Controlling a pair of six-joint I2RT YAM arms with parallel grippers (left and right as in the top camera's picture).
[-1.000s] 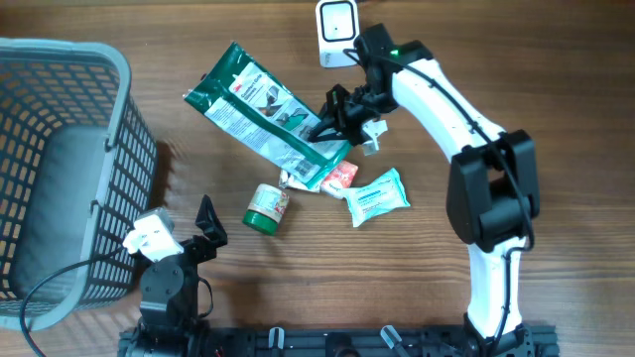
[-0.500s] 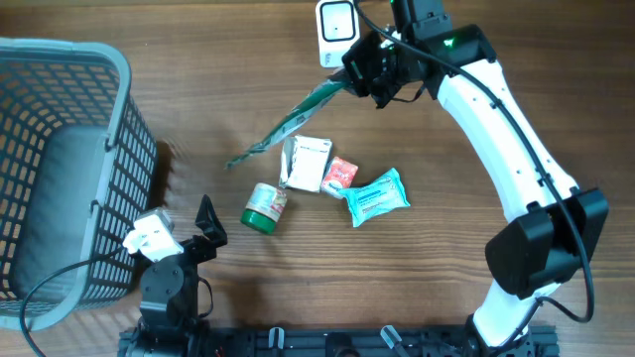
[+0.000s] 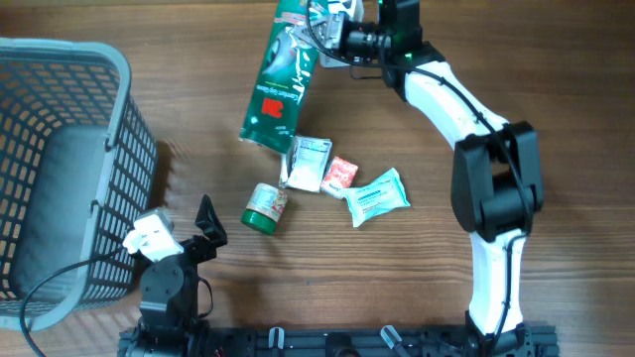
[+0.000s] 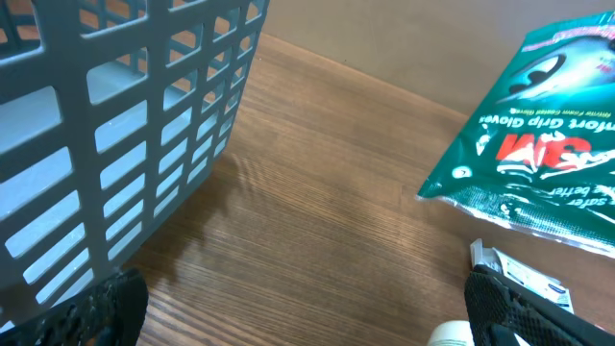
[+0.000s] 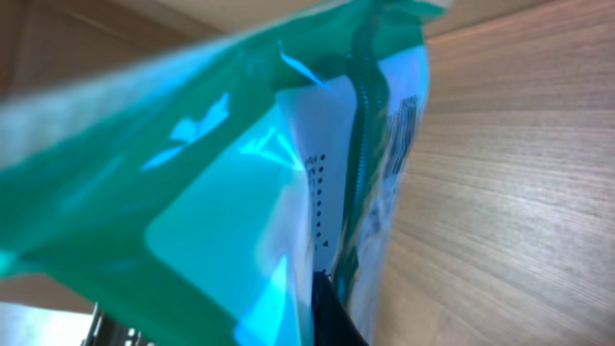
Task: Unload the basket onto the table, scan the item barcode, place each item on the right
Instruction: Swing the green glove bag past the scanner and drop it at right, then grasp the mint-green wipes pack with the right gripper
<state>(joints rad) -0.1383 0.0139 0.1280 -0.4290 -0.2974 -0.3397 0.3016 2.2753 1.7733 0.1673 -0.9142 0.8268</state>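
Observation:
The item is a green glove pack with a red logo. It hangs in the air at the table's back edge, with my right gripper shut on its upper end. In the right wrist view the pack fills most of the picture, and one dark finger presses against it. I make out no barcode on it. My left gripper hovers above the table at the front left, open, with bare wood between its fingertips.
A grey basket stands at the left. A green-lidded jar, a white box, a red packet and a teal wipes packet lie mid-table.
My right arm has lifted the green pack off the pile and swung it to the back edge. The white box beneath it now shows. The left arm has not moved.

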